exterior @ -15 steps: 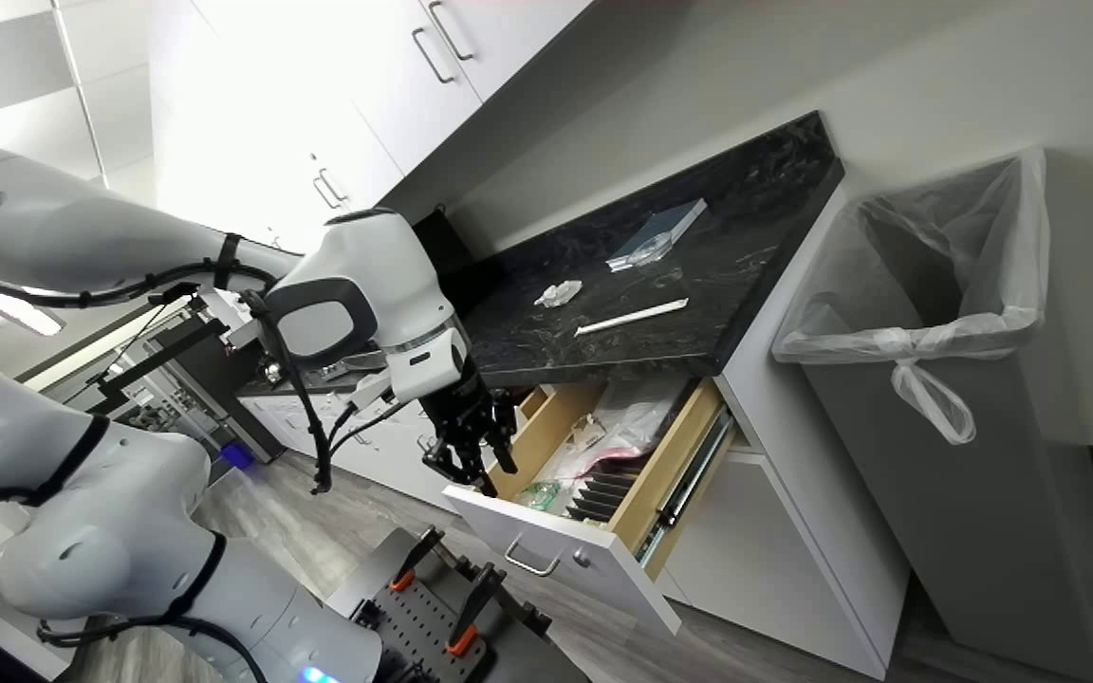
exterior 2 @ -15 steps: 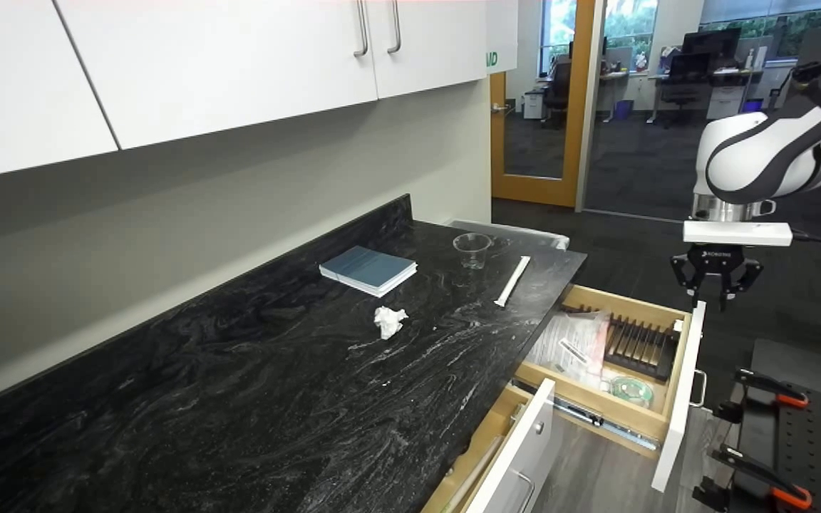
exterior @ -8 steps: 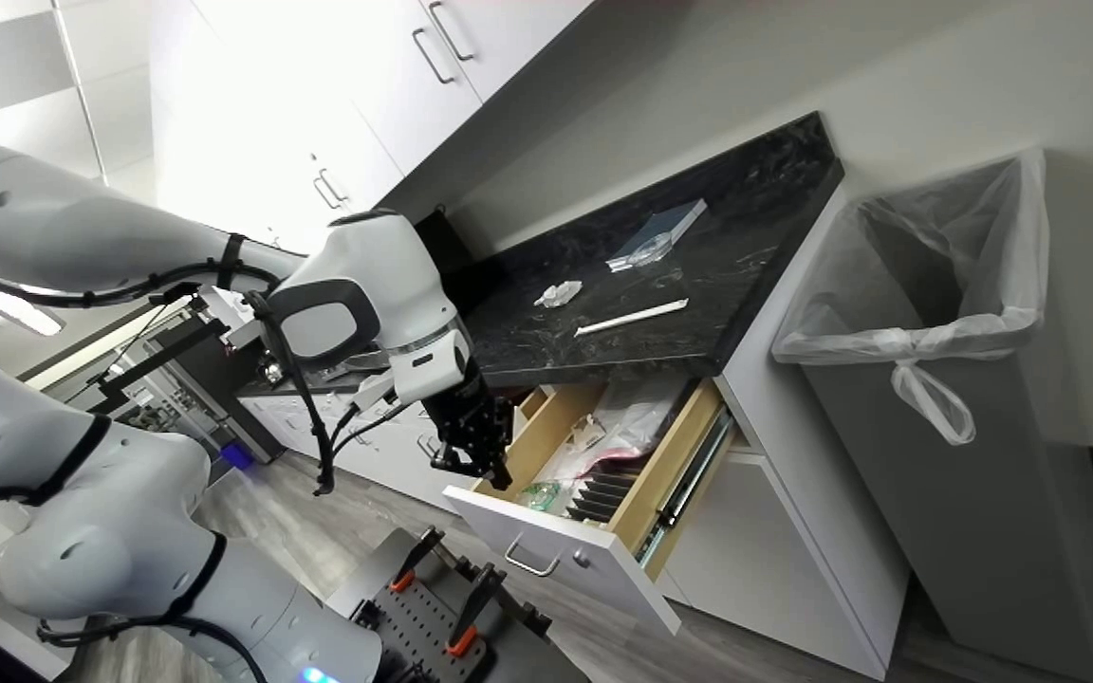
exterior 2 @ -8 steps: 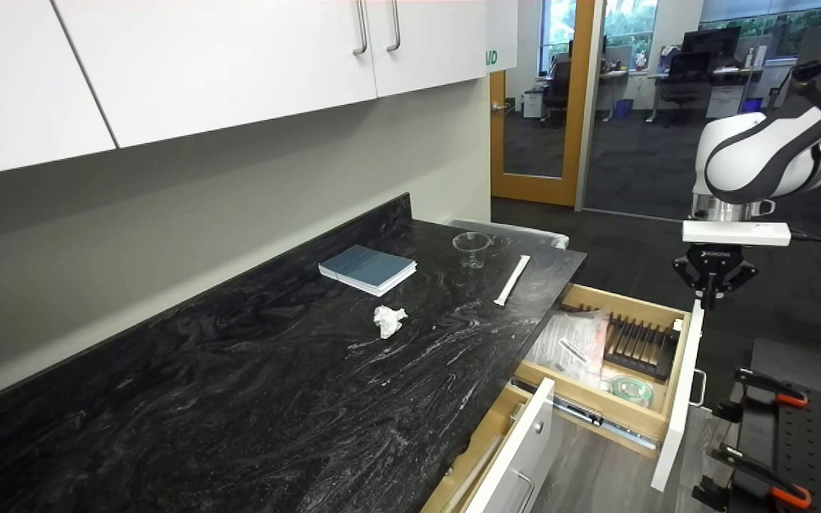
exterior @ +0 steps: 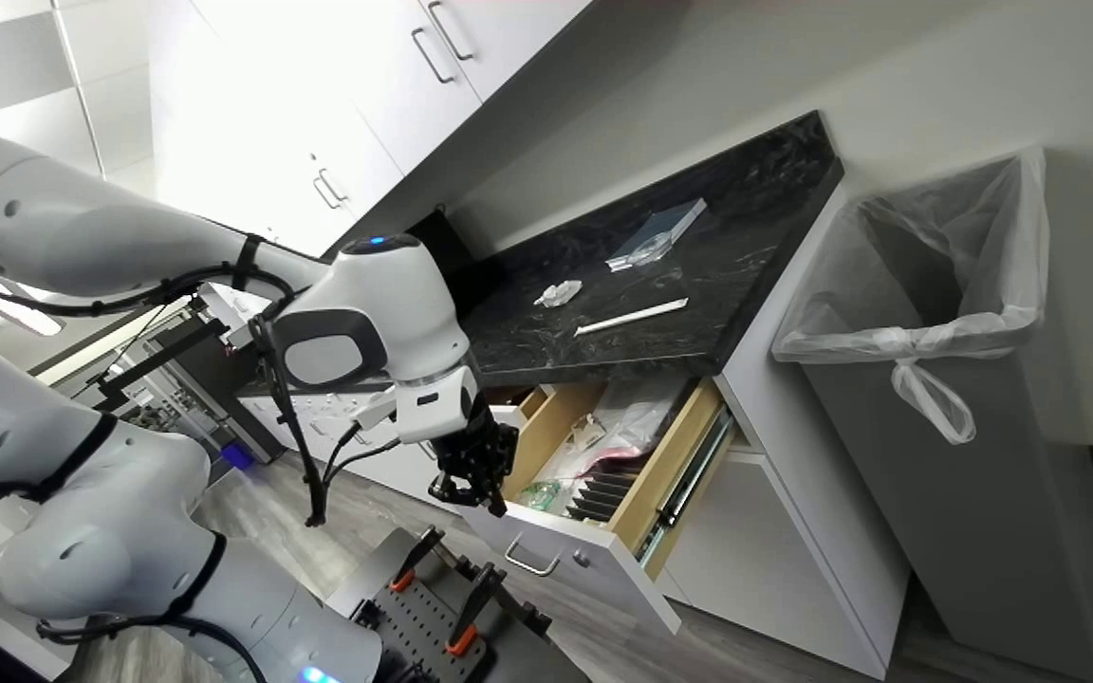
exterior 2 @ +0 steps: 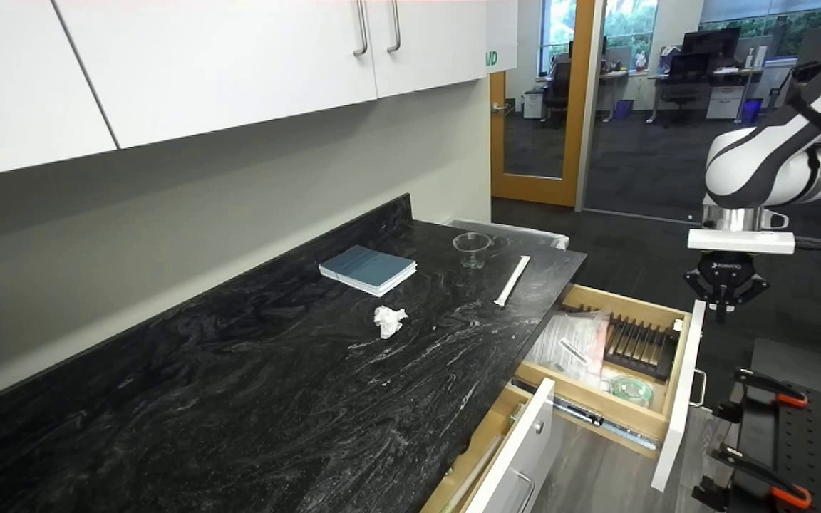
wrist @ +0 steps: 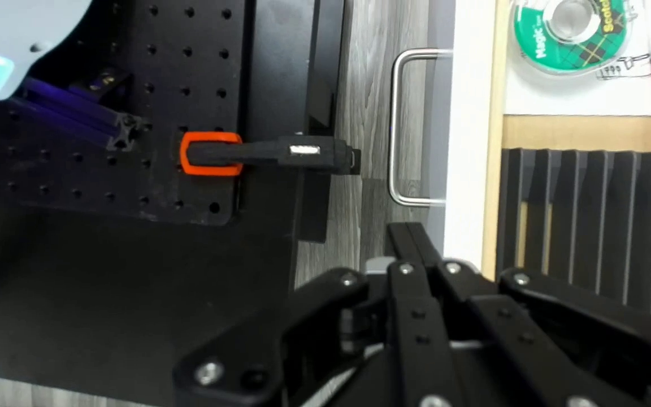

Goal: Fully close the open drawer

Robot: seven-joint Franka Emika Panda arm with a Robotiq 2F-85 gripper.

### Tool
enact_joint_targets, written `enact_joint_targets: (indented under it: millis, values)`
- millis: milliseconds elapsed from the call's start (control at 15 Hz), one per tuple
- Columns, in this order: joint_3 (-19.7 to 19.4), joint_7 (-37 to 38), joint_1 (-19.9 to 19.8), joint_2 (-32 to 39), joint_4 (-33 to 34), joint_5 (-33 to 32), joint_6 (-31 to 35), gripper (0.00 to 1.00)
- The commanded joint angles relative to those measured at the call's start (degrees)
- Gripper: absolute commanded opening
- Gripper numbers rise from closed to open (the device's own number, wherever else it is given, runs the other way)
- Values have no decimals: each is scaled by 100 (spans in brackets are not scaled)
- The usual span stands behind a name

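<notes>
And here's the drawer (exterior 2: 675, 427) at the lower right in an exterior view, sticking well out from under the black marbled bench (exterior 2: 261, 399), light wood sides on show, white front panel facing right. Up in the wrist view, the pincer (wrist: 414, 233) points in from the bottom edge, fingers together, lying side by side, partly covering the front panel low in the frame; whether they touch it, I cannot tell. Just above the tips in the frame sits the metal bar handle (wrist: 394, 127). To its right, inside the drawer: a green roll of Scotch Magic tape (wrist: 573, 52) at the top, a black slotted rack (wrist: 591, 215) below it, and, in both exterior views, a clear plastic bag (exterior 2: 567, 342) as well. Over on the bench, a blue-covered book (exterior 2: 368, 268) near mid-frame, a crumpled white tissue (exterior 2: 390, 322) just below it, a clear plastic cup (exterior 2: 472, 256) to the book's right, then a paper-wrapped straw (exterior 2: 512, 280) near the edge. Bottom centre, a neighbouring drawer (exterior 2: 524, 449) stands ajar too. And at far right in an exterior view, a tall grey bin (exterior: 992, 531), its translucent liner (exterior: 898, 343) knotted at the rim.
</notes>
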Motion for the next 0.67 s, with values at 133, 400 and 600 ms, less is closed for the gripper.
enact_joint_targets:
  millis: [133,400,600]
  values:
    - [-331,-86,8,764,0,411,88,0]
    - [-443,-230,103,1267,6,877,764,0]
    - [-338,-764,179,1607,13,1793,1631,0]
